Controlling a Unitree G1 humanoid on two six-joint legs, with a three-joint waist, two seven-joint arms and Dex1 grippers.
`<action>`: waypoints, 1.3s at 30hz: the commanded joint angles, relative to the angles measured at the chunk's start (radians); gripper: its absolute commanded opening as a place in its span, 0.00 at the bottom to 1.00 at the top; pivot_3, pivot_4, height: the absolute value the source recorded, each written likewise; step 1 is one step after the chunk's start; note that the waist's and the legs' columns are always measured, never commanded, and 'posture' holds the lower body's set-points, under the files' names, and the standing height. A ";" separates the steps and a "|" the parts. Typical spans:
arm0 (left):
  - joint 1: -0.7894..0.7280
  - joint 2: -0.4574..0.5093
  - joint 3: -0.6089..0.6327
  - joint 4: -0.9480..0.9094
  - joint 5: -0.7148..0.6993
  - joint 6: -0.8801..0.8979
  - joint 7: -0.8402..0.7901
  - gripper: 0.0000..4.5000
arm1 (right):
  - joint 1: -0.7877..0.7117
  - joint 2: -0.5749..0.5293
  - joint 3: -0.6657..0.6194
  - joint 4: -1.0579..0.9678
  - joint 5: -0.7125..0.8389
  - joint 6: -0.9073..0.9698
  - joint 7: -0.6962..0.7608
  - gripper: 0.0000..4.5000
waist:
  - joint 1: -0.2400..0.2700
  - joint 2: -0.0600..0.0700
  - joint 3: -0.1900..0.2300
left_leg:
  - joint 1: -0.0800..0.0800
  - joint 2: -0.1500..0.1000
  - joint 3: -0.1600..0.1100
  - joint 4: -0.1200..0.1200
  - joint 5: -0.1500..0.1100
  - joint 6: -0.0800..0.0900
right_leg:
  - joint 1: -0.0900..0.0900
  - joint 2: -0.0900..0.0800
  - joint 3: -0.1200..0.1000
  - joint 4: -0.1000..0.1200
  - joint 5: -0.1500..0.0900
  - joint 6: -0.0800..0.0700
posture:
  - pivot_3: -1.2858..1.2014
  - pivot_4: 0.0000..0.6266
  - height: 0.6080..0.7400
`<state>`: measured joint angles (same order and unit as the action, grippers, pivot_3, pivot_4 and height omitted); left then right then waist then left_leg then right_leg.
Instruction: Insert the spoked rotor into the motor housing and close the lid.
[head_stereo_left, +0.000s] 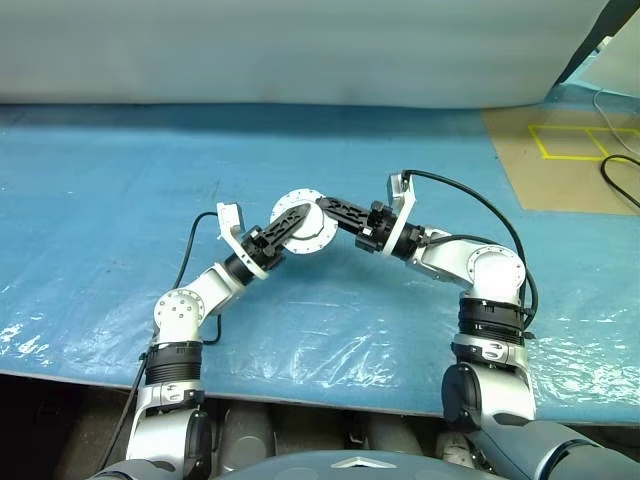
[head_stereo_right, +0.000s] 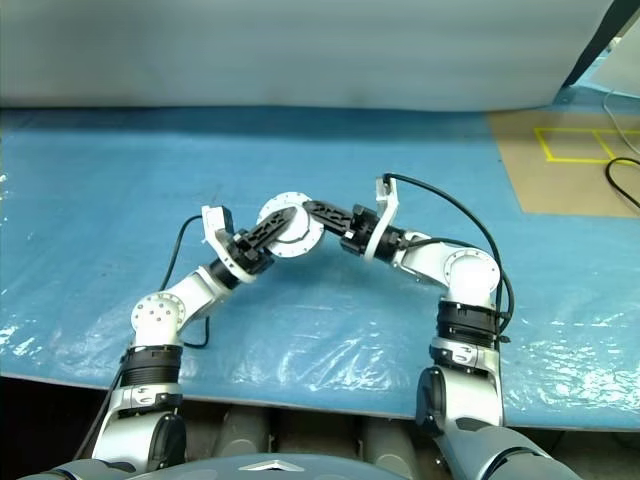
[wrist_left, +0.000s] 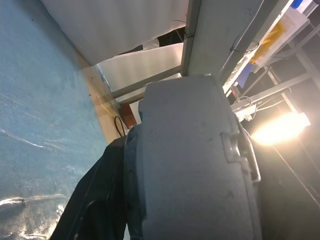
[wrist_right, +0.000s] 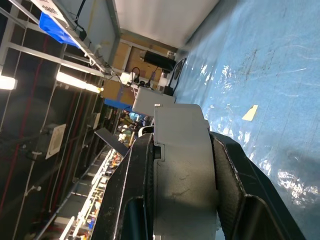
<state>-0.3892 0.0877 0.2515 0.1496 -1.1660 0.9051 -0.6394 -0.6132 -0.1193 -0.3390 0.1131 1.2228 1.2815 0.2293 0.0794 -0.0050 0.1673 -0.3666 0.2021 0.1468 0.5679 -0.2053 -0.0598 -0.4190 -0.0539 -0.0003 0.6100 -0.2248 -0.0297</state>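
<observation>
Both grippers, left (head_stereo_left: 290, 226) & right (head_stereo_left: 335, 211), pinched the motor housing (head_stereo_left: 305, 222), lid apparently on, held mid-air above the table (head_stereo_left: 120, 200). Closing step, prob; next: press halves flush w/o slipping.

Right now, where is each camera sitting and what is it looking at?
Left eye view: on the head, looking down at the blue table; both arms show, the left gripper and right gripper meeting on a silver disc held up between them.
Right eye view: beside it on the head, same scene.
Left wrist view: on the left wrist, looking along the gripper at the disc's grey edge.
Right wrist view: on the right wrist; its black fingers clamp the disc.
All four views share the disc.
</observation>
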 joint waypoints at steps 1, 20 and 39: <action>-0.034 -0.010 0.000 -0.019 0.023 -0.025 0.023 0.59 | -0.005 0.004 0.035 -0.067 -0.027 -0.067 0.044 0.34 | 0.000 0.000 0.000 | 0.000 0.000 0.000 0.000 0.000 0.000 | 0.000 0.000 0.000 0.000 0.000 0.000 | 0.52 0.24 1.00; -0.170 0.052 0.192 0.098 0.128 -0.296 0.106 0.59 | -0.014 -0.012 -0.009 0.037 -0.032 -0.050 -0.006 0.54 | 0.001 0.000 0.000 | -0.001 0.000 -0.001 0.002 0.000 0.000 | 0.000 0.000 -0.001 0.000 0.000 0.000 | 0.52 0.24 1.00; -0.133 0.269 0.294 0.297 0.355 -0.530 0.152 0.59 | 0.093 -0.208 0.074 -0.086 -0.263 -0.240 0.194 0.54 | 0.019 -0.006 0.003 | -0.004 0.001 -0.002 0.004 0.000 0.000 | 0.000 -0.001 -0.005 0.000 0.000 0.000 | 0.52 0.24 1.00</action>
<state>-0.4997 0.3269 0.5225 0.5026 -0.8094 0.4105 -0.4777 -0.5190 -0.3221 -0.2411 0.0602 0.9505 1.0596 0.4076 0.0981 -0.0111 0.1700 -0.3705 0.2038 0.1445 0.5718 -0.2053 -0.0597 -0.4188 -0.0546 -0.0060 0.6099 -0.2243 -0.0295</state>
